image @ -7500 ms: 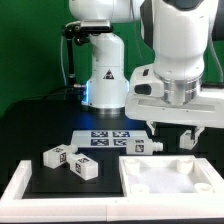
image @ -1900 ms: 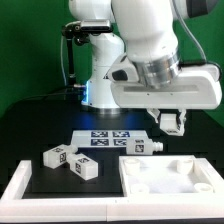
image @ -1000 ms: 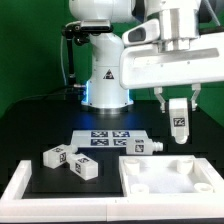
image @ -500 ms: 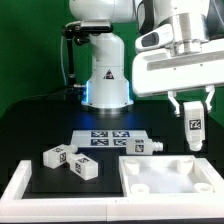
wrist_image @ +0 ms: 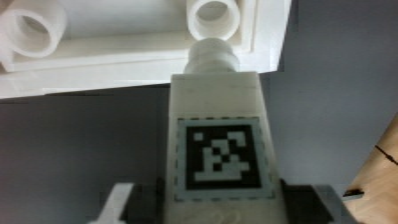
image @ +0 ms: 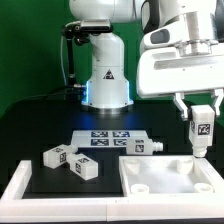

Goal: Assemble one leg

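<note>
My gripper [image: 201, 112] is shut on a white leg [image: 201, 133] with a black marker tag. I hold it upright above the far right corner of the white tabletop [image: 170, 178]. In the wrist view the leg [wrist_image: 217, 140] runs away from the jaws, and its narrow end points at a round hole [wrist_image: 217, 14] in the tabletop [wrist_image: 125, 60]. Two more white legs [image: 54, 155] [image: 85, 169] lie at the exterior view's left. Another leg [image: 145, 147] lies beside the marker board.
The marker board [image: 110, 137] lies flat in the middle of the black table. A white frame edge [image: 18, 180] borders the table at the front left. The robot's base [image: 105, 75] stands behind the board.
The gripper lifted the leg, swung it upright, and carried it to the exterior view's right toward the tabletop's far right corner.
</note>
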### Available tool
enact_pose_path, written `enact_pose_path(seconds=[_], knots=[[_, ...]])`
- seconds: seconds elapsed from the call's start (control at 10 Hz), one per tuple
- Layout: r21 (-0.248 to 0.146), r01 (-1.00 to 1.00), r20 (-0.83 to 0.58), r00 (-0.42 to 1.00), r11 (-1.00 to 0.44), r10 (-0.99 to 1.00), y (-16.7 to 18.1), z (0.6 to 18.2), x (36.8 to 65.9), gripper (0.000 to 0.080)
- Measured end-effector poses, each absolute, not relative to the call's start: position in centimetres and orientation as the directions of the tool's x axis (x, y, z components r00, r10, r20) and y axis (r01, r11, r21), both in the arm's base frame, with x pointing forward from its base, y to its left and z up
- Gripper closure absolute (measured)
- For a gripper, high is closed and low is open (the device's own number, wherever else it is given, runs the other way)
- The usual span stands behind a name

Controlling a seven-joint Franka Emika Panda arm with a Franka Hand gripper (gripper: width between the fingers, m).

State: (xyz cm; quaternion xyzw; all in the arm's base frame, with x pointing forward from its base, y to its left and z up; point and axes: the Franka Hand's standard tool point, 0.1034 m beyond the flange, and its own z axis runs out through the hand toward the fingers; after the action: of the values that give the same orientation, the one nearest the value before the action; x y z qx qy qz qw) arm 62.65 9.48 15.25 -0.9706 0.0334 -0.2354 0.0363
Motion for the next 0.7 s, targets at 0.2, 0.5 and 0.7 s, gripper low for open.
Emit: enact_pose_path(seconds=[0.2,0.5,0.7], knots=[[-0.078,-0.034,0.458,0.887,-0.996,-0.066,9.6,14.9,62.6,0.0512],[-0.029,0.036,0.499,0.867,-0.999,0.016,10.2,13.3,64.0,0.0512],[-0.042,0.015,0.495,0.869,-0.999,-0.008,10.0,13.0,64.0,0.0512]])
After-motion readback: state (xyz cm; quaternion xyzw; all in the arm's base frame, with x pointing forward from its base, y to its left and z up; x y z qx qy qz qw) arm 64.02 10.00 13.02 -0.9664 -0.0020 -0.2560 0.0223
